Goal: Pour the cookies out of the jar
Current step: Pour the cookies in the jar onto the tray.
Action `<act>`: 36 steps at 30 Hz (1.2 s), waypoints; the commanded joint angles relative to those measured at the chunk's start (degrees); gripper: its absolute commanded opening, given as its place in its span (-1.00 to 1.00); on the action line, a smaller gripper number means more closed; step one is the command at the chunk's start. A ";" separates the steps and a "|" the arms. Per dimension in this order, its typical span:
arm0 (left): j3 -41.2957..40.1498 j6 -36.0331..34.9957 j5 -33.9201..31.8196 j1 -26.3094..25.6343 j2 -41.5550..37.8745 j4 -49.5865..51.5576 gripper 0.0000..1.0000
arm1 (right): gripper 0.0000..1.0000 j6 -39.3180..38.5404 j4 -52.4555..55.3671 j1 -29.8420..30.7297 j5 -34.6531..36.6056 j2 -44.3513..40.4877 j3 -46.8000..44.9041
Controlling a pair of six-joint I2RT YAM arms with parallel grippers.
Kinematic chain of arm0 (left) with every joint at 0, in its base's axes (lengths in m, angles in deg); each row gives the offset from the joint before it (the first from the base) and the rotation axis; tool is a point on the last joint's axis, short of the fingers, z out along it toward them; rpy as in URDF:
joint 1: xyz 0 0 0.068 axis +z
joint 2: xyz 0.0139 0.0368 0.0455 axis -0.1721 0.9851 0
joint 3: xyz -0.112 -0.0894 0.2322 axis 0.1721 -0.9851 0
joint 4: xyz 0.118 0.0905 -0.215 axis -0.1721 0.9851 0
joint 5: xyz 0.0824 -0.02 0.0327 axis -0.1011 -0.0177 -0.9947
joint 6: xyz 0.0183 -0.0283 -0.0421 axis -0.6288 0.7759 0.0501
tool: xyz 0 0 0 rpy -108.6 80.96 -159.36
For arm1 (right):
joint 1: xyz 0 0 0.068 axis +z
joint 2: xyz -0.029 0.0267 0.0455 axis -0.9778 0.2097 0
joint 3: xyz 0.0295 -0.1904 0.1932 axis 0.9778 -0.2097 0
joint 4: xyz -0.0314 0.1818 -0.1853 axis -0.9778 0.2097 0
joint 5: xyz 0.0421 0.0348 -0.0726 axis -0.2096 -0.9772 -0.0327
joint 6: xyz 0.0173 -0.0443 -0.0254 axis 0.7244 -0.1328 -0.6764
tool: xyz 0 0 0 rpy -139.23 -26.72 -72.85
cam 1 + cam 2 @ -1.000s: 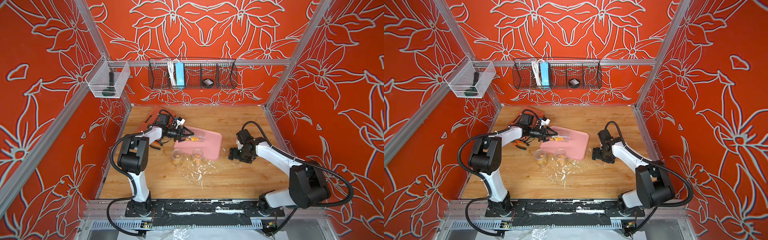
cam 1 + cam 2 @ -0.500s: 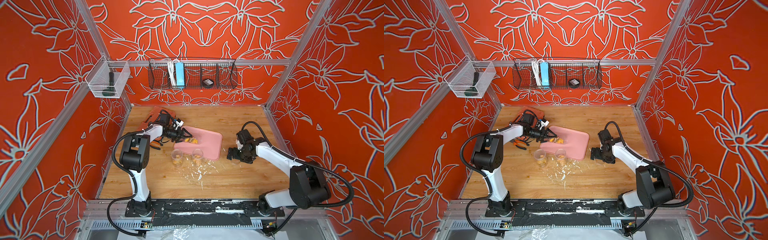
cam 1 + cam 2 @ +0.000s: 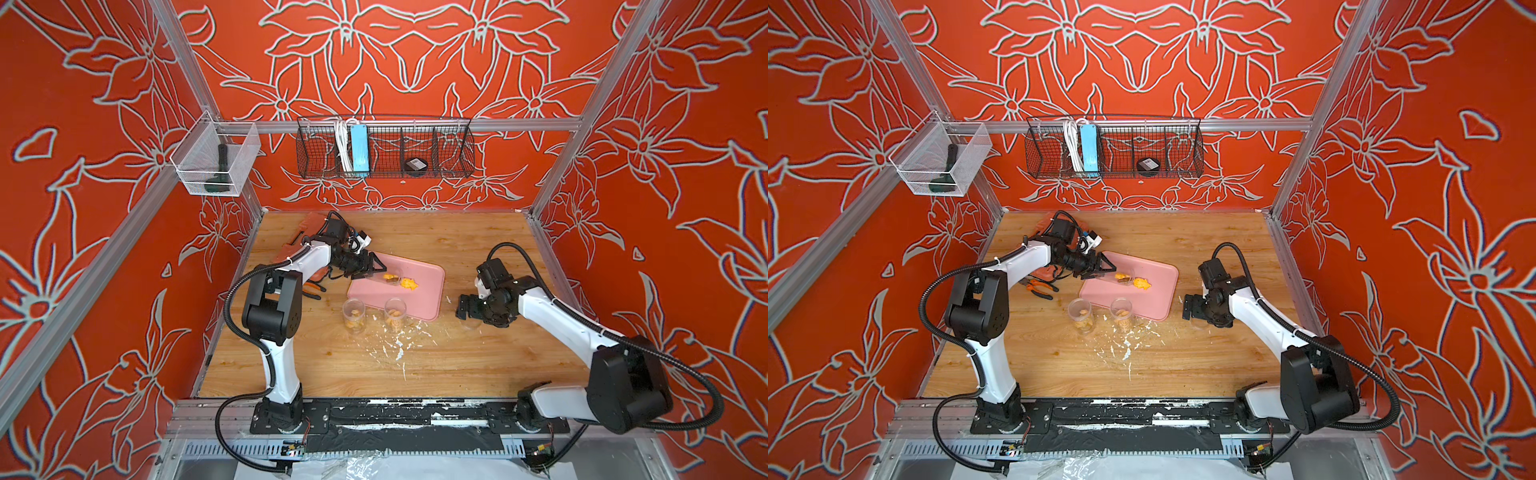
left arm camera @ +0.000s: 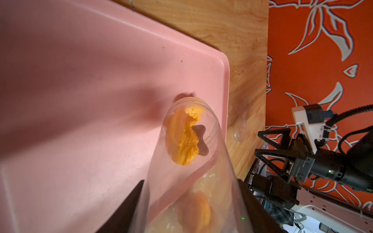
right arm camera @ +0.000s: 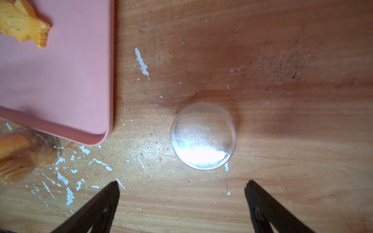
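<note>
Right jaws wider, lid [image 5: 202, 136] near tray rim [image 5: 111, 60]

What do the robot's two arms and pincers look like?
The left arm and right arm are white tubes joined by chunky black joints, each trailed by a ribbed black cable hose. The left pincer and right pincer are black, with pointed triangular open-frame fingers.

Three clear jars [image 3: 353, 316], one pink tray [image 3: 428, 293], one lid [image 5: 202, 136] — and one fish cookie [image 5: 22, 26] outside the jars.
</note>
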 commanded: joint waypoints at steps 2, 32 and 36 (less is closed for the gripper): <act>2.69 -2.52 -5.20 -0.91 -3.75 5.17 -0.29 | 0.97 -0.05 1.76 0.19 -0.20 -1.91 1.12; 1.96 -1.92 -9.55 -3.97 -13.01 8.23 -0.27 | 0.97 0.64 -2.63 0.72 -4.58 -3.92 -0.80; 2.14 -1.96 -9.89 -3.52 -13.40 7.95 -0.27 | 0.97 0.56 -2.63 0.73 -4.77 -5.37 -0.33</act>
